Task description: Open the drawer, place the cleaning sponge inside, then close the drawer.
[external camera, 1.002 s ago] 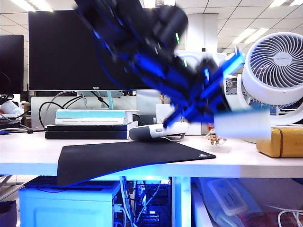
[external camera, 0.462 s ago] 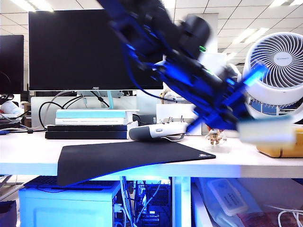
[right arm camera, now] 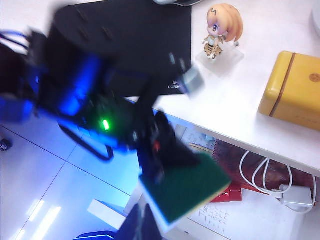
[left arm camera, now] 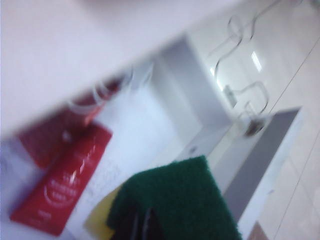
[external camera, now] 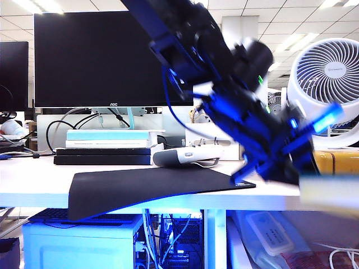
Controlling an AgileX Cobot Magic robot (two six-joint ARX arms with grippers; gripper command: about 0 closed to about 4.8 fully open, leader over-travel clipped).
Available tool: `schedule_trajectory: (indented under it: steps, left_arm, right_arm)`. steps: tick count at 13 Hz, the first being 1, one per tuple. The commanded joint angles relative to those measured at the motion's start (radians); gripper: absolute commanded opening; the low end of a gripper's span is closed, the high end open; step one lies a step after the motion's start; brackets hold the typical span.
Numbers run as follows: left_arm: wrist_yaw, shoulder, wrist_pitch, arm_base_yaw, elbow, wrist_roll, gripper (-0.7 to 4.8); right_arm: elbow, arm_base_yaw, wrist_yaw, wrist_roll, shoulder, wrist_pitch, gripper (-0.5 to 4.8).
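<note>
The cleaning sponge (right arm camera: 187,192), a yellow block with a dark green top, is clamped in my left gripper (left arm camera: 137,227), which is shut on it. In the exterior view it is a pale blur (external camera: 331,193) at the desk's front edge on the right, at the tip of the left arm reaching across. The drawer (right arm camera: 165,220) stands open below the desk edge. Red packets, a written sheet and white cables lie inside it, and the sponge hangs over it. My right gripper (right arm camera: 142,222) is shut and empty, off the desk's front above the floor.
On the desk are a black mouse mat (external camera: 151,185), a small figurine (right arm camera: 220,30) and a yellow-orange box (right arm camera: 292,90). A white fan (external camera: 328,78), a monitor (external camera: 101,56) and stacked books (external camera: 106,147) stand further back. A blue-lit cabinet (external camera: 78,244) sits under the desk.
The left arm has swung down and to the right with the sponge, from above the desk to the desk's front edge. The right gripper has stayed put.
</note>
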Motion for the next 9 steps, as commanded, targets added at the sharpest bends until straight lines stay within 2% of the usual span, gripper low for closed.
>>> schedule_trajectory:
  steps: [1,3,4,5,6,7,9]
  left_arm:
    - [-0.03,0.033,0.004,-0.007,0.006,-0.035,-0.06]
    - [-0.037,0.042,0.003,-0.006,0.006,-0.055,0.14]
    - [-0.041,0.042,0.005,-0.006,0.006,-0.065,1.06]
    - [-0.045,0.042,0.011,-0.006,0.006,-0.069,2.64]
    - [-0.046,0.042,0.013,-0.006,0.009,-0.085,3.54]
    - [-0.048,0.042,0.014,-0.006,0.029,-0.09,3.72]
    - [-0.045,0.042,0.011,-0.007,0.062,-0.09,3.71]
  right_arm:
    - [0.008,0.001,-0.004,-0.003,-0.003,0.007,-0.06]
    - [0.008,0.001,-0.004,-0.003,-0.003,0.003,-0.06]
    - [0.008,0.001,-0.005,-0.003,-0.003,0.002,-0.06]
    - [0.008,0.001,-0.004,-0.003,-0.003,0.0,-0.06]
    - [0.008,0.001,-0.004,-0.003,-0.003,-0.003,-0.06]
    - [0.008,0.001,-0.004,-0.003,-0.003,-0.008,-0.06]
    - [0.008,0.001,-0.003,-0.003,-0.003,-0.015,-0.06]
